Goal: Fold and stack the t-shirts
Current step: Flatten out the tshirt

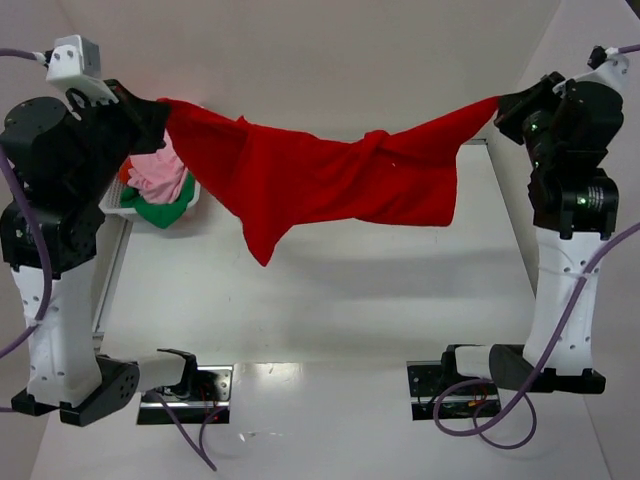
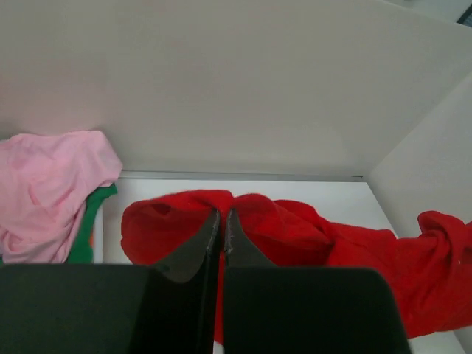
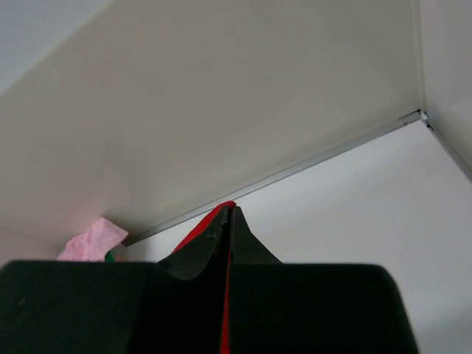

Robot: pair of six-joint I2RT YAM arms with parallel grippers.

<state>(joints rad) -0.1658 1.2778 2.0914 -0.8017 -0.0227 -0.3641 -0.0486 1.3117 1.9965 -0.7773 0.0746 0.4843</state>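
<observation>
White tabletop (image 1: 330,320), matte, bare under the span.

Far left: spare shirts heaped in a low white bin (image 1: 192,196). The pink t-shirt (image 1: 160,175) lies on top, the green t-shirt (image 1: 160,212) under it, and a sliver of the orange t-shirt (image 1: 125,172) shows at the edge.

Left fingers (image 2: 218,225) clenched on one end of the red t-shirt (image 1: 320,180), high above the level of the heap. The shirt hangs in the air between the arms, sagging, with a twisted knot right of centre and a loose corner drooping at lower left. That corner hangs clear of the tabletop.

Right fingers (image 3: 223,225) pinched on the other end, with only a thin red edge showing between them.

Risks, as judged:
- The right hold looks shallow, so more tension could pull the cloth free.
- The twist would be pressed in if the shirt is laid down as it hangs, giving a lumpy fold.
- The left end is well above the heap, but a swing lower down could drag the pink shirt out.
- The drooping corner may tuck under on lowering.

Room: plain white back wall (image 1: 330,50) and a white side wall (image 1: 590,30) at right; even light, soft shadows.
</observation>
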